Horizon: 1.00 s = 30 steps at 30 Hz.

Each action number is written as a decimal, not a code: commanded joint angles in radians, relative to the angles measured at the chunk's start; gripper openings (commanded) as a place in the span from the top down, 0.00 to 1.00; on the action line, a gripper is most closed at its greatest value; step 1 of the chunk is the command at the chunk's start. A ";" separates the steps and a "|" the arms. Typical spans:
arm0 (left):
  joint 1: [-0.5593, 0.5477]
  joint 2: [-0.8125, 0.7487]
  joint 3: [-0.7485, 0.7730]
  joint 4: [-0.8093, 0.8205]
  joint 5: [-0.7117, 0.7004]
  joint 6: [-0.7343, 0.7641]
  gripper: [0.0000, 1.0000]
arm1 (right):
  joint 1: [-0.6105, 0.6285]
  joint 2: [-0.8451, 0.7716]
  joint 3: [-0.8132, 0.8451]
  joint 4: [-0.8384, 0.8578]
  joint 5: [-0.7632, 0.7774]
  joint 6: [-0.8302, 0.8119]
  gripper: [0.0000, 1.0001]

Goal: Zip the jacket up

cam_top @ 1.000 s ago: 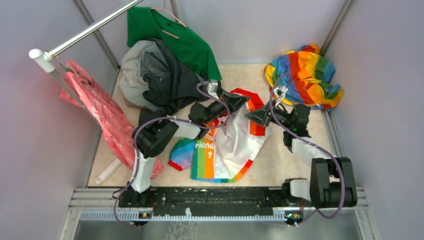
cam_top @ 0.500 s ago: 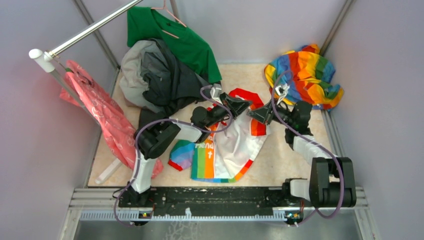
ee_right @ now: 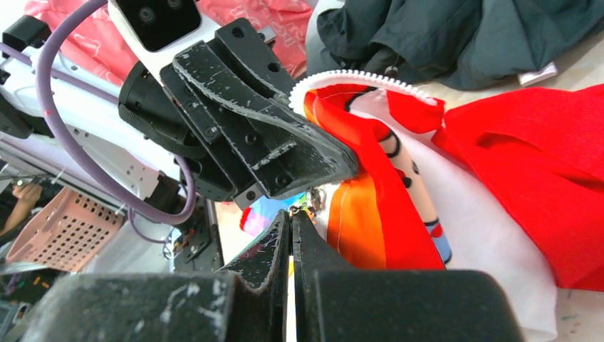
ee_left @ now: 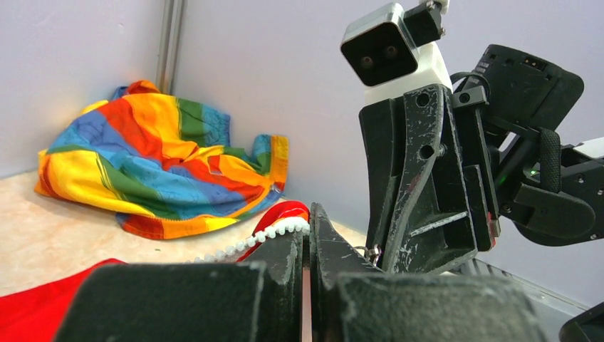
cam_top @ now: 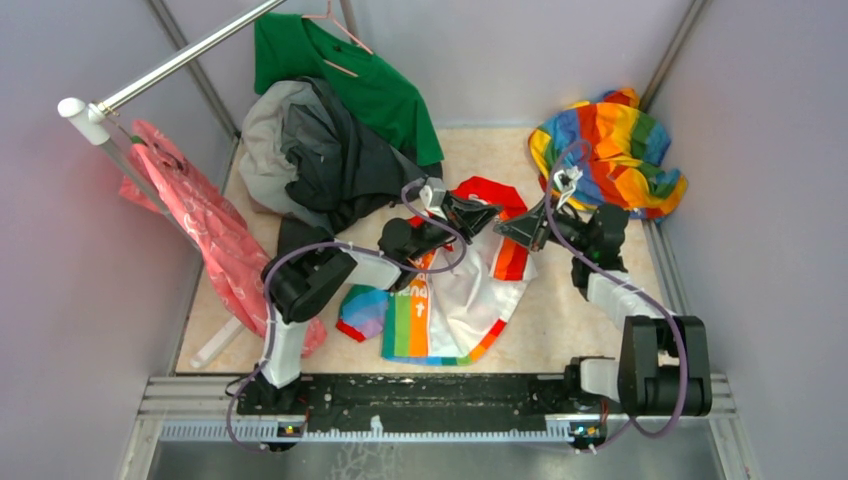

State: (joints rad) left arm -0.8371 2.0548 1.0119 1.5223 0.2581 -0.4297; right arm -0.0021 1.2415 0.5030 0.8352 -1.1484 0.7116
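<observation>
Tabletop (cam_top: 590, 320), beige and speckled, filled the floor of the booth in the overhead view, boxed in by pale lilac walls (cam_top: 760, 150). A metal rail (cam_top: 190, 55) slanted across the far left corner, with a green shirt (cam_top: 370, 90) on a hanger high at the back. A dark grey garment (cam_top: 335, 165) was heaped below it and a pink garment (cam_top: 215, 240) drooped down the left side. A rainbow cloth (cam_top: 610, 150) was bunched in the far right corner. The jacket (cam_top: 465, 295) lay mid-table, white panel and rainbow stripes spread toward the arms and red hood at the far end. Over that hood end the left gripper (cam_top: 490, 211) and right gripper (cam_top: 503, 230) met tip to tip. From the left wrist, the left fingers were pressed together on the jacket's edge. A curved row of white zipper teeth (ee_left: 235, 248) ran right into their tips, and the right tool stood just beyond, upright against the wall. The rainbow cloth sat on the bare surface behind. From the right wrist, the right fingers were closed tight. A small metal piece (ee_right: 313, 201) hung just past their tips, though whether it was pinched could not be told. The left tool clamped the orange strip beside it. Red and white cloth covered the right half of this view, with a pink basket (ee_right: 60, 231) off to the left.
</observation>
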 commanded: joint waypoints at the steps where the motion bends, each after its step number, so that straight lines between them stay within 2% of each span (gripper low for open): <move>1: 0.043 -0.035 -0.017 0.177 -0.050 0.080 1.00 | -0.029 -0.065 -0.004 0.113 -0.085 0.034 1.00; 11: 0.062 -0.054 -0.005 0.137 -0.103 0.093 1.00 | -0.029 -0.076 -0.015 0.036 -0.126 -0.038 1.00; 13: 0.067 -0.060 0.003 0.125 -0.110 0.082 1.00 | -0.027 -0.080 -0.010 -0.030 -0.129 -0.092 1.00; 21: 0.082 -0.068 0.062 0.110 -0.061 0.023 1.00 | 0.052 -0.059 0.083 -0.475 -0.073 -0.452 1.00; 24: 0.082 -0.071 0.060 0.125 -0.001 0.007 1.00 | 0.055 -0.048 0.096 -0.522 -0.063 -0.498 1.00; 27: 0.084 -0.049 0.054 0.194 0.082 -0.044 1.00 | 0.046 -0.043 0.129 -0.647 -0.069 -0.633 1.00; 30: 0.091 -0.022 0.058 0.251 0.154 -0.097 1.00 | 0.015 -0.024 0.144 -0.686 -0.085 -0.672 1.00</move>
State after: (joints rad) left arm -0.7921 2.0270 1.0237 1.5188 0.3748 -0.4728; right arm 0.0345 1.2037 0.6151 0.3225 -1.1477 0.1772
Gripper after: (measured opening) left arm 0.026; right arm 0.010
